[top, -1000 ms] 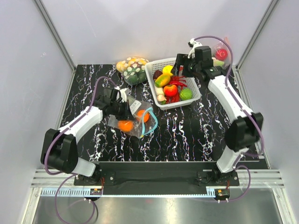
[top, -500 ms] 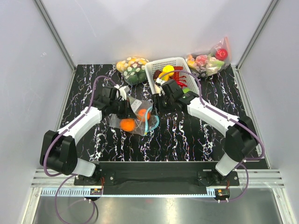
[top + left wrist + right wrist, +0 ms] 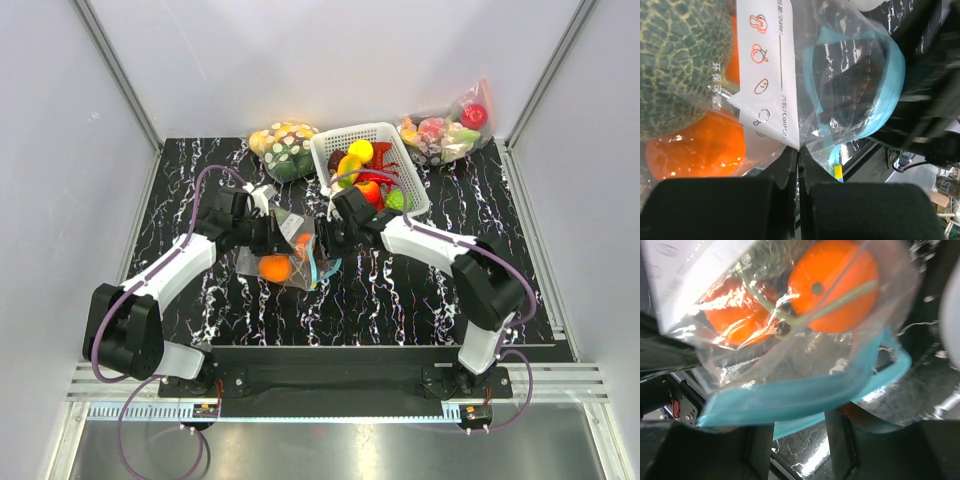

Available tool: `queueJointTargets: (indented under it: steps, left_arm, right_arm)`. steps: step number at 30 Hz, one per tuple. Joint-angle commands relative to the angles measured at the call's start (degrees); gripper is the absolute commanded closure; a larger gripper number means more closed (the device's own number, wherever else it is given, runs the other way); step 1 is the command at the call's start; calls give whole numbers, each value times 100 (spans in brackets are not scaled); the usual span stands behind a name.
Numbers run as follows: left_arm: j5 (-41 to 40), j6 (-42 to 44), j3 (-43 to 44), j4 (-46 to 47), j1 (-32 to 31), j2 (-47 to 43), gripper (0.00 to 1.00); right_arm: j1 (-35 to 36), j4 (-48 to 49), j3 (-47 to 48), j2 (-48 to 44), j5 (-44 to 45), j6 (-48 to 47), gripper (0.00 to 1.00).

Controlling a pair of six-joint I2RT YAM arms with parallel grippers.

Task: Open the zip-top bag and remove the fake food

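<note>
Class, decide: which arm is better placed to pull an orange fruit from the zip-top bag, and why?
Right. The right gripper sits open at the teal mouth, facing the orange fruit; the left gripper is clamped on the zip-top bag.

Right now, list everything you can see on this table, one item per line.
zip-top bag: one, clear with teal strip, centre-left of table
orange fruits: two, orange, inside that bag
bumpy ball: one, dark green, inside that bag
spotted bag: one, yellow-white contents, back, left of basket
apple bag: one, red and pink contents, back right
basket: one, white, back centre, mixed produce inside
table: one, black marbled
left fingers: shut on the bag's edge
right fingers: apart at the teal mouth
</note>
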Motion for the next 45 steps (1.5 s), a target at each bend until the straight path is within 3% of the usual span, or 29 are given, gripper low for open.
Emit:
queueJointTargets:
  steps: [1,9,11,12,13,15,16,17,18,22,25,35,45]
  left_arm:
    - [383,-49,-41,534,31,-139,100]
    - [515,38,-59,553,22,-60,100]
    - [349,213,20,386,31,-182,85]
    - [113,284,55,211,31,-366,65]
    - [-11,346,125,149,31,-498,56]
    - [-284,452,152,-18,66,-709,39]
    - [-372,478,143,-80,136,-954,36]
    - [-460,530,108,-133,171,-1070,25]
    - [-678,566,91,-229,233,-1219,22]
    - [-1548,636,-146,-554,619,-1791,17]
    - [-1963,698,-278,-1011,874,-1643,17]
    - [-1656,496,-832,-872,1068,-957,19]
    - [-1392,294,-991,-151,1086,-605,19]
  right_arm:
    - [60,826,-123,245,-607,230,52]
    - [60,1355,-290,518,-915,468,52]
    - [51,1416,-299,527,-932,503,52]
    - [51,1417,-299,536,-924,512,52]
    - [60,1408,-299,536,-915,512,52]
    - [51,1399,-299,527,-897,512,52]
    - [51,1390,-299,510,-880,512,52]
    - [51,1382,-281,510,-871,512,52]
    - [51,1364,-273,527,-871,503,52]
    - [51,1320,-237,536,-853,494,53]
    - [51,1285,-194,562,-862,494,52]
    - [51,1179,-88,563,-801,450,53]
    - [51,1135,-53,615,-836,450,53]
